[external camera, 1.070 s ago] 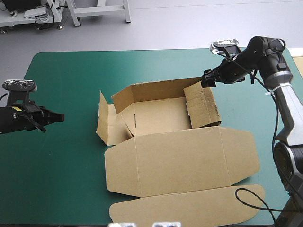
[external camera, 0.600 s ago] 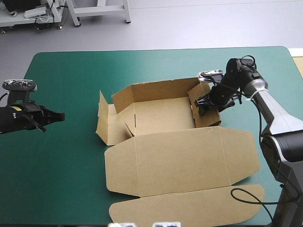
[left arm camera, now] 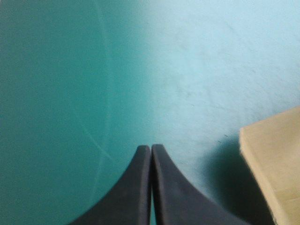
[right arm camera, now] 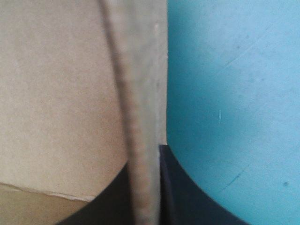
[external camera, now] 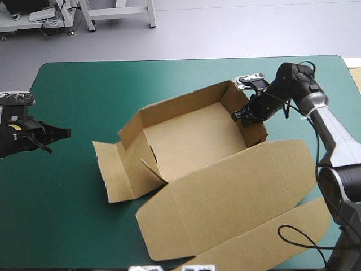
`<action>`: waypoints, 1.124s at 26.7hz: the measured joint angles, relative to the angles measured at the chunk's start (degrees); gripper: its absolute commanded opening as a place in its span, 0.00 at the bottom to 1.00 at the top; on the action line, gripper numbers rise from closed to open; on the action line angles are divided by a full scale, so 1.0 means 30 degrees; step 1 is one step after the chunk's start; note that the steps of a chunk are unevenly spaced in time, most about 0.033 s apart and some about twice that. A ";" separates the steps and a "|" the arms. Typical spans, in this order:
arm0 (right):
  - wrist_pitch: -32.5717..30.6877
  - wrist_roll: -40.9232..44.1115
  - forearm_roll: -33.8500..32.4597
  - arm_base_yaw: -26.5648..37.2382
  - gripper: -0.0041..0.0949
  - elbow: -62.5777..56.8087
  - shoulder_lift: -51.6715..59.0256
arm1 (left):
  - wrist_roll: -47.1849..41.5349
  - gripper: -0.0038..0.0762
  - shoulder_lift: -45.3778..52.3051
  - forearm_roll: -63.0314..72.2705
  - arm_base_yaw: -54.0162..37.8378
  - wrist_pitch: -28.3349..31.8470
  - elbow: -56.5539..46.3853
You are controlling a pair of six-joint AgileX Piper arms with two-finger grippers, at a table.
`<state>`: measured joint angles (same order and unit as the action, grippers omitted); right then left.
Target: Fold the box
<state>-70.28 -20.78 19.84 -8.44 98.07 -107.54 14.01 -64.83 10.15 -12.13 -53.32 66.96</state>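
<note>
Table: right gripper astride box

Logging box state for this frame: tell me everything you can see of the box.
The box is a cut sheet of plain brown board, standing as an open tray: far, left and right walls raised, lid lying flat toward the table's near edge, its tuck flap beyond. One side flap lies out on the teal-green cover. It sits skewed to the table's edges. The right gripper is shut on its right wall; the left gripper is shut, apart from it.
</note>
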 measured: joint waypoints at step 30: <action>-0.0403 -0.2611 0.4518 0.3864 0.02 0.0088 0.6479 | 1.6463 0.04 -0.7482 2.5494 -0.0965 -0.0981 -0.5708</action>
<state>-71.49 -28.61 33.39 3.15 98.34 -88.11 63.40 -87.27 86.63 -15.03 -56.27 49.83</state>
